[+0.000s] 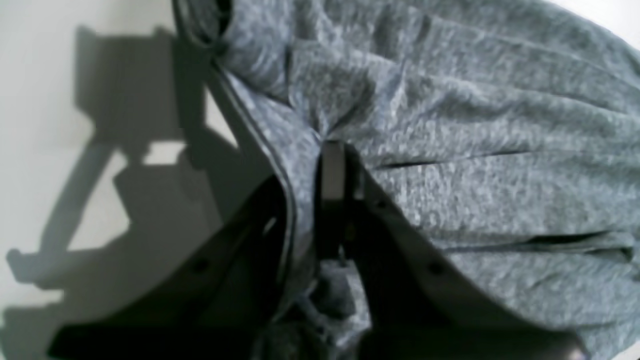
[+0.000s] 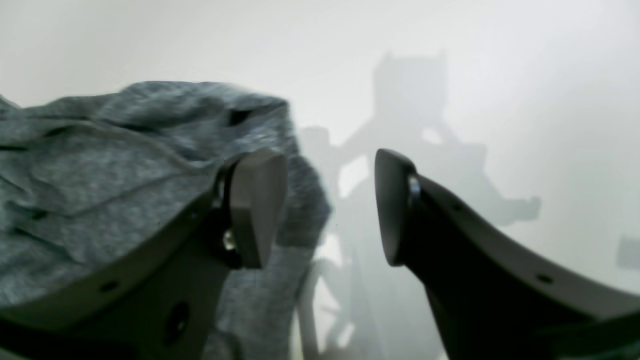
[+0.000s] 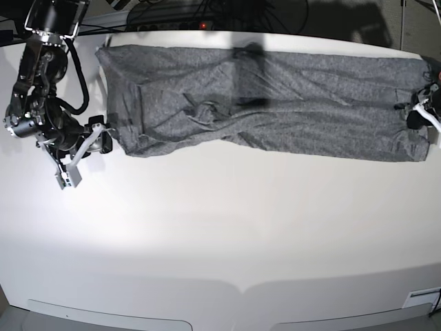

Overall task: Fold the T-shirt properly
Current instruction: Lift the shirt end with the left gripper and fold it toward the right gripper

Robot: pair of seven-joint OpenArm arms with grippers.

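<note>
The T-shirt point(image 3: 275, 103), a soft speckled-grey knit, lies in a long wrinkled band across the white table point(image 3: 220, 227). The left gripper point(image 1: 320, 150) pinches its hemmed edge (cloth bunched between the jaws). The right gripper point(image 2: 330, 205) gapes wide just beside the other end.

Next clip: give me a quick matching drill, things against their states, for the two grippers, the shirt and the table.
1. left gripper
2. right gripper
3. T-shirt
4. table

a. white, mostly bare
b. open, beside the cloth edge
c. spread in a long grey band
d. shut on cloth

Pairs: 1-d, 2-b, 3-c, 4-a
</note>
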